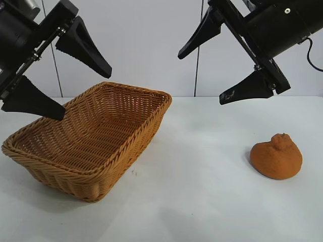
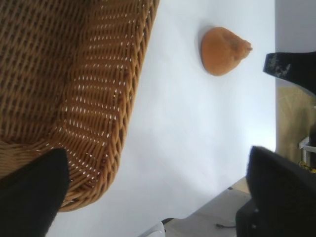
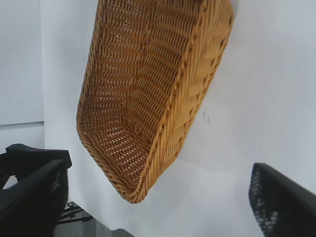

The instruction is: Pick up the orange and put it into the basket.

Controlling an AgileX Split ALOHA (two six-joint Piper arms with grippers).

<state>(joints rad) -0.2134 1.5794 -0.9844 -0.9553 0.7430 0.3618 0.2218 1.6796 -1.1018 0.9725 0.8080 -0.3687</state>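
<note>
Exterior view: white tabletop (image 1: 202, 201); tan woven wicker basket (image 1: 96, 138) empty at left; dull-orange lumpy orange (image 1: 276, 156) well apart at right. My right gripper (image 1: 222, 70) hangs spread above bare table, left gripper (image 1: 60, 75) spread over the basket. I should move across and descend straddling the fruit's widest part.

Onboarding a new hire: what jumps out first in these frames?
The big empty wicker basket at the table's left, seen from the exterior camera. Next, the lumpy orange sitting alone on the white table at the right, well apart from it. Above, the left tool and right tool both hang open, holding nothing.
</note>
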